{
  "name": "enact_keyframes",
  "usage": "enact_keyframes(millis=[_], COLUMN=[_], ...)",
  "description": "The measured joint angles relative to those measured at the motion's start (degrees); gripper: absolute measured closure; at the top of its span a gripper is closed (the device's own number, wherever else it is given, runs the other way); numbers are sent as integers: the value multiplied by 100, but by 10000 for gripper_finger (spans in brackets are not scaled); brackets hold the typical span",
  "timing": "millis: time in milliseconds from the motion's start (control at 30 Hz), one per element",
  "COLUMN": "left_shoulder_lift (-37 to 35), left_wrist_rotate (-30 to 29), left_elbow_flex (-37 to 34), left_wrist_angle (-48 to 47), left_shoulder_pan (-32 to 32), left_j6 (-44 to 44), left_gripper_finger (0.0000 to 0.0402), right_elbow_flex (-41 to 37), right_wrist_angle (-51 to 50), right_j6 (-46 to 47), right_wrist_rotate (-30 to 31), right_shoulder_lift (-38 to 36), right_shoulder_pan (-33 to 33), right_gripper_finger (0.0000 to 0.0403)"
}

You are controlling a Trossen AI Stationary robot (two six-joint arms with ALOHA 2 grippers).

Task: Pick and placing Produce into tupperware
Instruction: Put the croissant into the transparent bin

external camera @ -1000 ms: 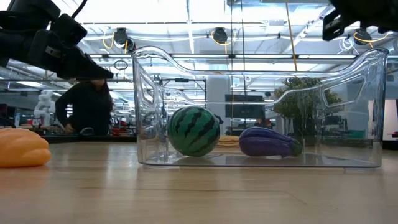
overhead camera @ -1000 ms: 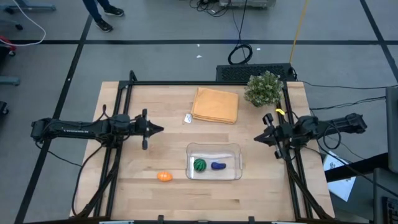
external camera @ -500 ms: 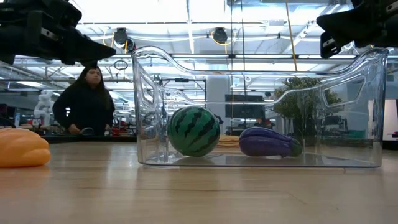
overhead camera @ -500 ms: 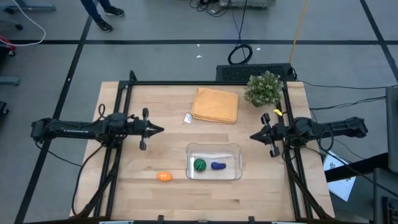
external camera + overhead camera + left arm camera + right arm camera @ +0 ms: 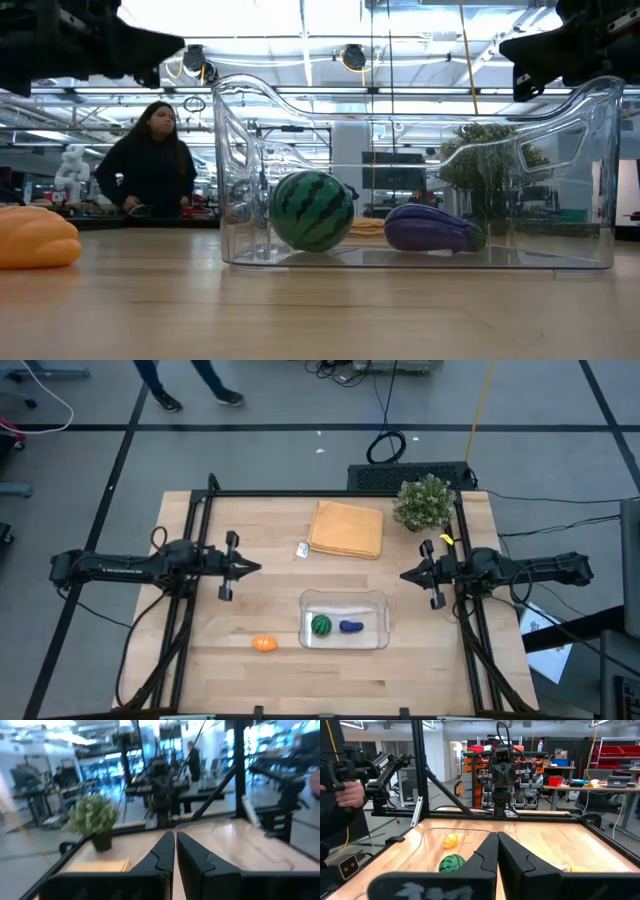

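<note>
Left pincer (image 5: pixel 256 568) closed and empty, hanging above the counter (image 5: pixel 200 660), drawn back slightly since a second ago; orange piece (image 5: pixel 264 644) sits untouched on the wood just left of the tupperware (image 5: pixel 344 600). Striped ball (image 5: pixel 321 625) and eggplant (image 5: pixel 350 626) are in the tub, same as before, so I judge two of three done. Right pincer (image 5: pixel 405 575) closed, empty, nudged further inward over the counter beyond the tub's right end.

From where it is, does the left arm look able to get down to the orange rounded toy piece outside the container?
Probably yes. The orange rounded toy piece lies alone on bare wood, left of the clear plastic container. The left gripper, jaws shut, is raised on that side with nothing between.
</note>
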Motion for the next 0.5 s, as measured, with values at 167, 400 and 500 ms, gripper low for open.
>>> enact_keyframes(millis=[167,400,500], left_shoulder_lift=[-2,0,0], left_wrist_rotate=[119,95,100], left_elbow_flex=[190,559,834], left_wrist_angle=[-14,-200,-510], left_shoulder_pan=[0,0,-8], left_j6=[-6,-85,-175], left_gripper_finger=[378,369,346], right_elbow_flex=[0,0,0], right_wrist_angle=[0,-4,-3], right_j6=[-1,-1,1], right_wrist_rotate=[-7,-9,-11], right_shoulder_lift=[0,0,0], right_shoulder_pan=[-1,1,1], right_gripper_finger=[403,403,403])
